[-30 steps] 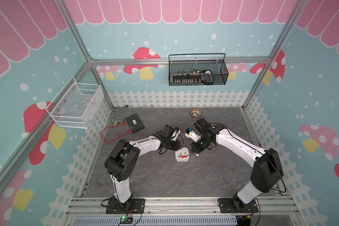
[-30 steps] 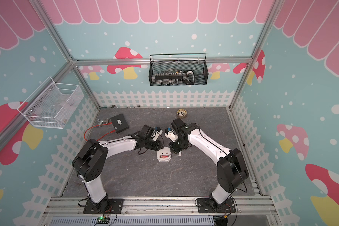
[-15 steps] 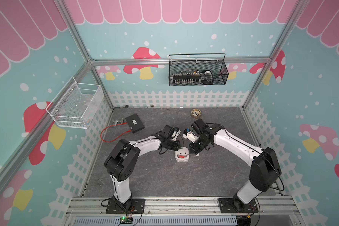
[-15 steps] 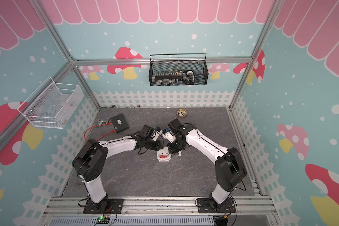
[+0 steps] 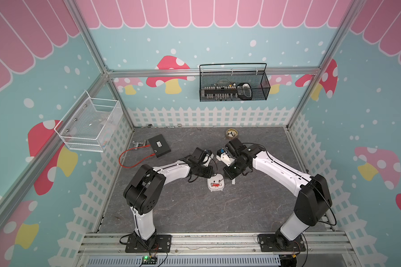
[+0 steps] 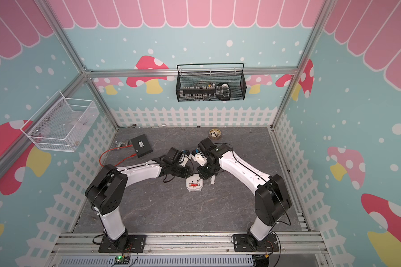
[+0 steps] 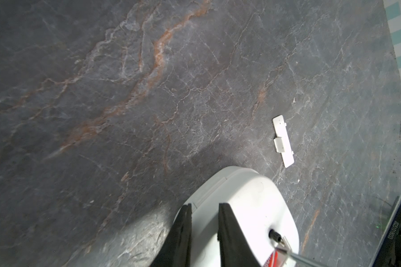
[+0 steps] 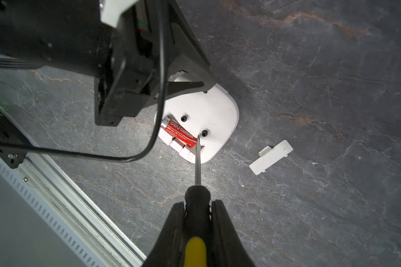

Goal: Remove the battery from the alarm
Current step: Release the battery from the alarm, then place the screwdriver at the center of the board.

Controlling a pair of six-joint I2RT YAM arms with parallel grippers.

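Jaws clamp the screwdriver (image 8: pixel 196 198), tip at the battery (image 8: pixel 180 134) in the alarm (image 8: pixel 218 113)

alarm (image 5: pixel 215 183): back up at mid-table, between the two arm ends.
battery (image 8: pixel 181 133): in the recess of the alarm's back.
cover plate (image 8: pixel 270 157): flat on the table, just right of the alarm, apart.
screwdriver (image 8: pixel 197 161): in the right gripper (image 8: pixel 197 203), tip at the battery's right end.
left gripper (image 7: pixel 204 205): over the alarm's rear left corner.
flat box (image 5: pixel 159 145): rear left.
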